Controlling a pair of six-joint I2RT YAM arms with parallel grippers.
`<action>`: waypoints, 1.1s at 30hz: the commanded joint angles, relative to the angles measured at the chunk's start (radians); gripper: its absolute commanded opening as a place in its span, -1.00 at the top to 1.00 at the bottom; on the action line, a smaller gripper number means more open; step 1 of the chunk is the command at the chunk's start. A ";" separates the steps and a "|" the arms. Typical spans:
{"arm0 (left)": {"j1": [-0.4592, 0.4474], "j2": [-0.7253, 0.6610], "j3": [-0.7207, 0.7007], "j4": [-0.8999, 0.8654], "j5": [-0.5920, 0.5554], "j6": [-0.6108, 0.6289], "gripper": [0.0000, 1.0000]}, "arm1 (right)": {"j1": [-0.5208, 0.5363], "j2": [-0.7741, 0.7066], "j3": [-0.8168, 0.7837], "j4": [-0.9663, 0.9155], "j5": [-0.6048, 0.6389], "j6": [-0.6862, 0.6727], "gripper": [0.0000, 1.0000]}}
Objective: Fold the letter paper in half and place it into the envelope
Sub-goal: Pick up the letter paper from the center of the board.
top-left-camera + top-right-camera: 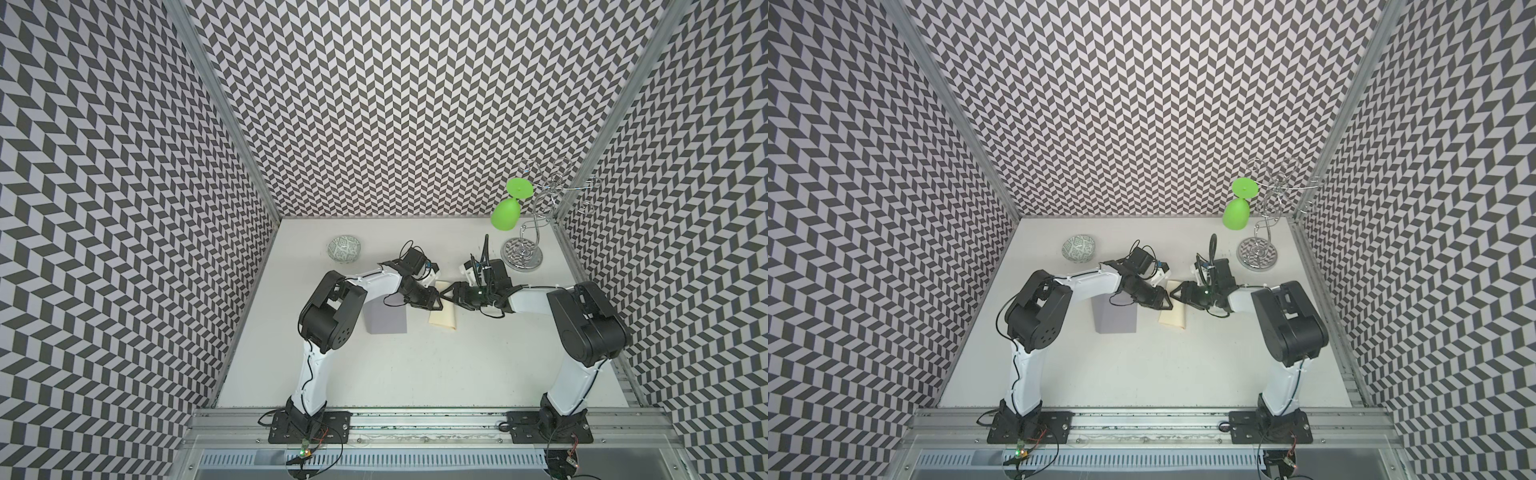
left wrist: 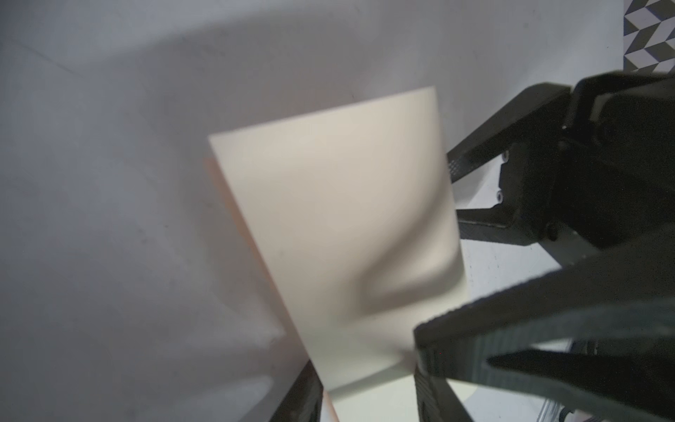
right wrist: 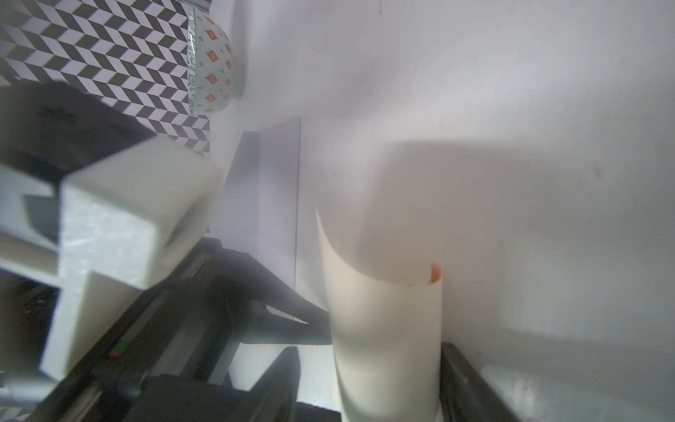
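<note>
Beside the envelope [image 1: 386, 320] the letter paper [image 1: 444, 321] curls; left gripper [image 2: 361, 365] and right gripper [image 3: 369, 361] straddle it, jaws apart; I can't tell if either clamps it.

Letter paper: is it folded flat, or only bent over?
Only bent over, not creased: the letter paper curls in a loop, cream back outward, peach face peeking inside.

Left arm [image 1: 374, 286] and right arm [image 1: 532, 301]: elbows raised, forearms reaching inward so that the tools face each other. Left gripper [image 2: 361, 350]: jaws partly parted. Right gripper [image 2: 454, 192]: just ahead of the left tool's tips, jaws likewise parted.
</note>
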 commanded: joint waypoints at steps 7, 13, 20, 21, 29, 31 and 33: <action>0.012 -0.047 -0.048 -0.033 0.018 0.022 -0.05 | 0.017 0.105 -0.100 -0.246 0.076 0.015 0.51; 0.106 -0.147 -0.082 0.013 0.117 -0.008 -0.35 | -0.009 0.031 -0.064 -0.208 -0.071 -0.023 0.54; 0.170 -0.169 -0.151 0.131 0.239 -0.093 -0.40 | -0.013 -0.007 -0.037 -0.159 -0.245 -0.020 0.57; 0.175 -0.175 -0.171 0.163 0.266 -0.116 -0.40 | -0.013 -0.012 -0.041 -0.142 -0.261 -0.012 0.57; 0.170 -0.179 -0.255 0.234 0.322 -0.172 -0.36 | -0.016 -0.044 -0.079 0.045 -0.363 0.118 0.57; 0.171 -0.187 -0.267 0.233 0.326 -0.172 -0.36 | -0.020 -0.054 -0.078 0.085 -0.375 0.146 0.57; 0.176 -0.196 -0.279 0.231 0.326 -0.172 -0.36 | -0.028 -0.070 -0.086 0.133 -0.386 0.181 0.57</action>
